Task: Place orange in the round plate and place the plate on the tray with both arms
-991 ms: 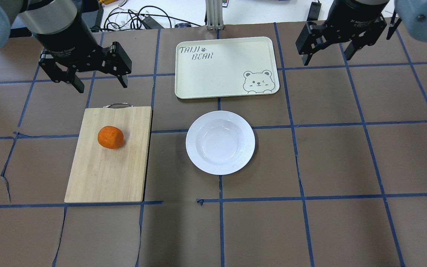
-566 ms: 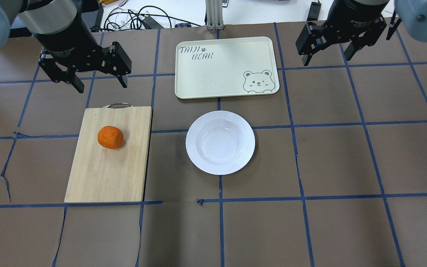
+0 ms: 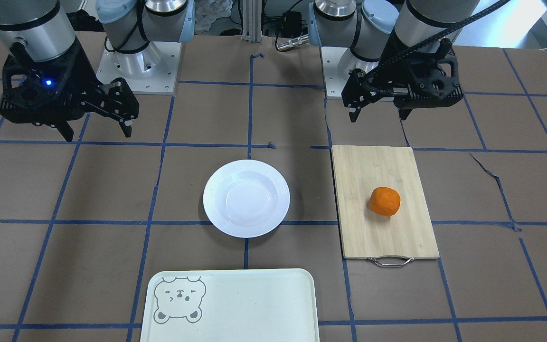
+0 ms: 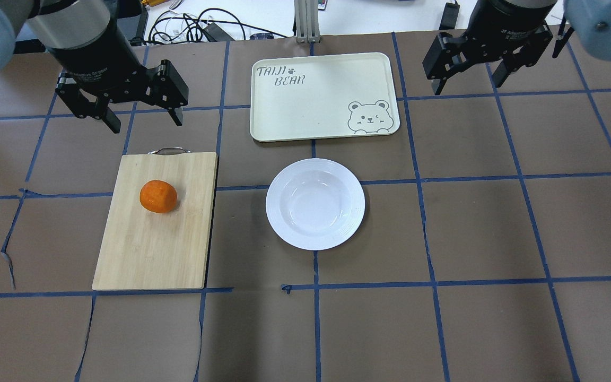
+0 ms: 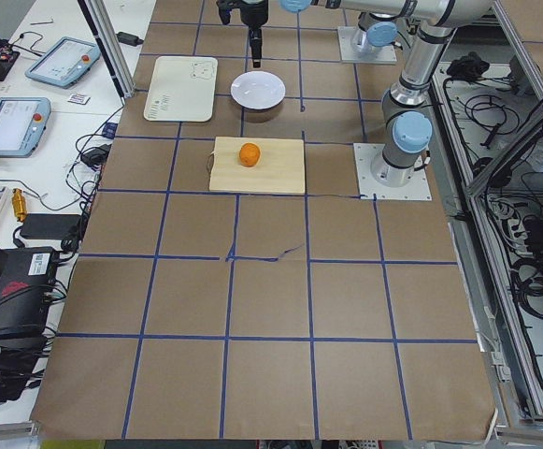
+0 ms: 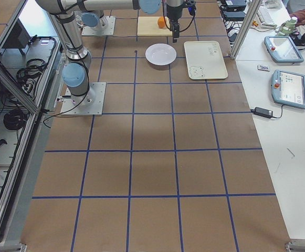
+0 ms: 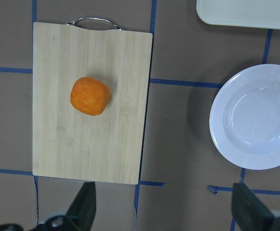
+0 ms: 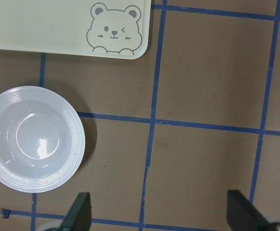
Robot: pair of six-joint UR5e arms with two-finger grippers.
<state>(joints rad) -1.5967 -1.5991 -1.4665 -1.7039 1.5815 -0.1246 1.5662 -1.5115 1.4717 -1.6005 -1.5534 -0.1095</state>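
Note:
The orange [image 4: 158, 196] [image 3: 384, 201] [image 7: 89, 96] lies on a bamboo cutting board [image 4: 178, 254]. To its right on the table sits the white round plate [image 4: 315, 203] [image 3: 246, 198] [image 8: 33, 138] with nothing in it. The cream tray [image 4: 305, 106] [image 3: 254, 313] with a bear drawing lies just beyond the plate. My left gripper [image 4: 142, 120] [image 3: 379, 117] hangs open, high above the table beyond the board. At the far right my right gripper [image 4: 470, 84] [image 3: 98, 134] is open too, holding nothing.
The cutting board has a metal handle [image 4: 167, 150] on its far edge. Blue tape lines cross the brown table cover [image 4: 443, 318]. Cables [image 4: 194, 26] lie past the table's far edge. Loose, twisted pieces of tape show at the left [image 4: 11, 249].

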